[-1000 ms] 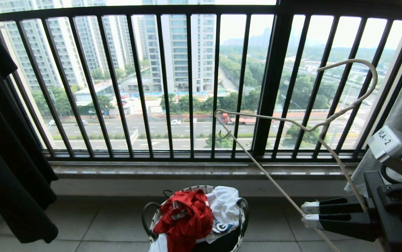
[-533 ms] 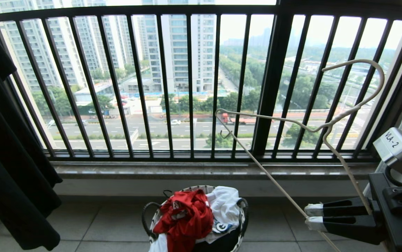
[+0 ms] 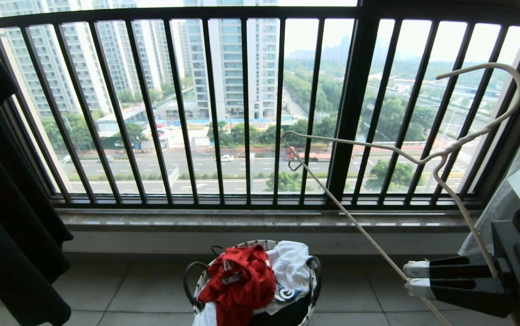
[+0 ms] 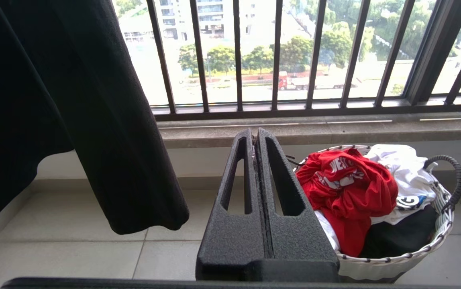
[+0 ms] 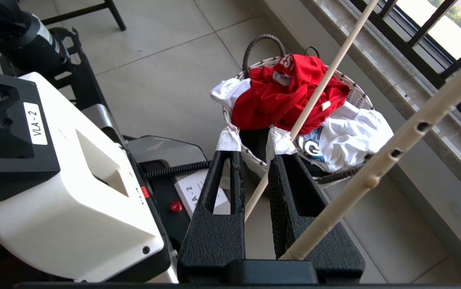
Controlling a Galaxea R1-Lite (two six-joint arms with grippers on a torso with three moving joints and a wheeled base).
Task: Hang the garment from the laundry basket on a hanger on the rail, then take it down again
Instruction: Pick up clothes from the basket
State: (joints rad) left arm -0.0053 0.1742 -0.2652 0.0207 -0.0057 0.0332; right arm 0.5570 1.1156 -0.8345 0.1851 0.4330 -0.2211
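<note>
Clearly soft and light, the garment (image 3: 237, 283) lies crumpled atop the laundry basket (image 3: 314, 267) at lower centre; any bunched fold offers a hold. The right end effector (image 3: 416, 278), lower right, pinches the stiff, thin hanger (image 3: 355, 222). The left end effector (image 4: 255, 136) is closed, empty.

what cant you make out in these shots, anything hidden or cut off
- Rail: in no view, above every frame's top edge.
- Red T-shirt: crumpled in the laundry basket; chest print mostly folded away in all views.
- Hanger: head view's bottom edge cuts its lower bar; the far end is out of frame.
- Right gripper: wrist view leaves actual clamping on the hanger unclear.
</note>
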